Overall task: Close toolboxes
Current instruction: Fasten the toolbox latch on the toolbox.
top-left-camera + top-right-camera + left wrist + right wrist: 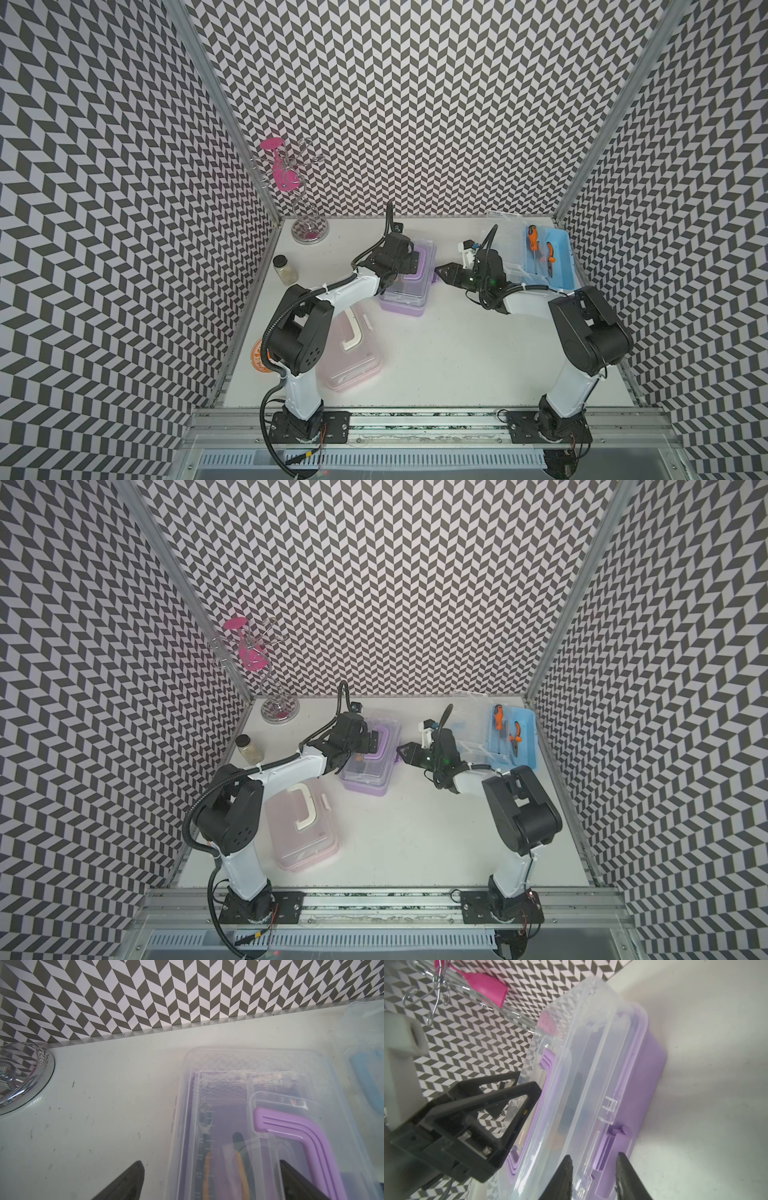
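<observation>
- The step in hand looks to be latching the purple toolbox (pixel 405 291), which sits mid-bench, towards the back, between the two arms.
- The left fingers (pixel 211 1162) are spread wide and hold nothing. One is over the clear lid (pixel 249 1084) and the other hangs off its edge above the bench (pixel 457 353).
- The right fingers (pixel 593 1155) are only a little apart, either side of the purple latch (pixel 610 1147) on the box's long right side. I cannot tell whether they actually pinch it.
- To do it well, I'd press the lid flat from above with the left arm so the rim seats all round.
- Then the right fingers should push the latch square against the long right wall until it snaps. The box is light and could slide on the bench if pushed off-centre.
- This box has a lilac base, a see-through lid with a lilac loop handle (pixel 301 1136) lying flat, and orange-handled tools dimly visible inside.
- The lid looks down on the base, but the latch does not look snapped home.
- The pink toolbox (pixel 353 353) sits near the front by the left arm with its lid down.
- The blue toolbox (pixel 571 266) is in the back right corner and lies open.
</observation>
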You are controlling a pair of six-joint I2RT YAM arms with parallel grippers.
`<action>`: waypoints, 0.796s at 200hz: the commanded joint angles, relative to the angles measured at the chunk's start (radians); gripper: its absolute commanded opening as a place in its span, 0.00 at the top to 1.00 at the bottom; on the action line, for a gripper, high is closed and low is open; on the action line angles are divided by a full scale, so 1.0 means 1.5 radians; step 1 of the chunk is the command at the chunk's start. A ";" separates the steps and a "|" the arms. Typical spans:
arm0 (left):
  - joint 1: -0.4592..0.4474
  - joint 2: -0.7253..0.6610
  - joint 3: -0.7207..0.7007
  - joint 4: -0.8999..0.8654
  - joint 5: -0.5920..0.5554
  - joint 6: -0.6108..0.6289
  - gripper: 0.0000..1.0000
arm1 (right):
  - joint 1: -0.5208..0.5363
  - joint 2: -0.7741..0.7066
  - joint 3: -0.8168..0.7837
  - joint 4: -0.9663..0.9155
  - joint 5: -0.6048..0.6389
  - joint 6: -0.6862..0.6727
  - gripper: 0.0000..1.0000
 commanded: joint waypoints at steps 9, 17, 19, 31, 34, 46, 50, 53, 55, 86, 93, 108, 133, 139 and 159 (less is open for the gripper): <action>0.006 0.003 -0.020 -0.037 -0.001 0.003 0.01 | -0.019 -0.039 -0.025 0.001 0.069 -0.017 0.60; 0.006 0.003 -0.020 -0.038 -0.001 0.003 0.01 | -0.022 -0.039 -0.032 0.003 0.073 -0.020 0.60; 0.006 0.003 -0.020 -0.038 -0.001 0.003 0.01 | -0.022 -0.038 -0.032 0.003 0.074 -0.020 0.60; 0.006 0.003 -0.020 -0.037 -0.001 0.002 0.01 | -0.022 -0.026 -0.031 -0.002 0.077 -0.028 0.60; 0.006 0.003 -0.022 -0.036 -0.001 0.002 0.01 | -0.022 -0.023 -0.030 -0.004 0.076 -0.029 0.60; 0.006 0.004 -0.021 -0.036 0.000 0.002 0.01 | -0.022 -0.008 -0.029 -0.002 0.071 -0.030 0.60; 0.006 0.005 -0.021 -0.037 0.000 0.002 0.01 | -0.022 -0.004 -0.030 0.003 0.073 -0.030 0.60; 0.006 0.004 -0.022 -0.036 0.000 0.002 0.01 | -0.022 -0.002 -0.031 0.006 0.073 -0.030 0.60; 0.006 0.004 -0.023 -0.036 0.000 0.002 0.01 | -0.022 0.000 -0.033 0.008 0.073 -0.029 0.60; 0.006 0.008 -0.021 -0.036 0.002 0.002 0.01 | -0.018 0.027 -0.026 0.012 0.057 -0.031 0.60; 0.006 0.008 -0.020 -0.035 0.002 0.002 0.01 | -0.015 0.031 -0.025 0.012 0.056 -0.033 0.60; 0.006 0.008 -0.019 -0.035 0.004 0.001 0.01 | -0.009 0.038 -0.020 0.017 0.046 -0.033 0.60; 0.006 0.008 -0.018 -0.036 0.004 0.003 0.01 | -0.001 0.042 -0.014 0.037 0.021 -0.028 0.60; 0.006 0.008 -0.016 -0.036 0.003 0.003 0.01 | 0.000 0.042 -0.013 0.043 0.015 -0.026 0.60; 0.006 0.009 -0.016 -0.036 0.003 0.004 0.01 | 0.007 0.043 0.000 0.047 -0.004 -0.023 0.60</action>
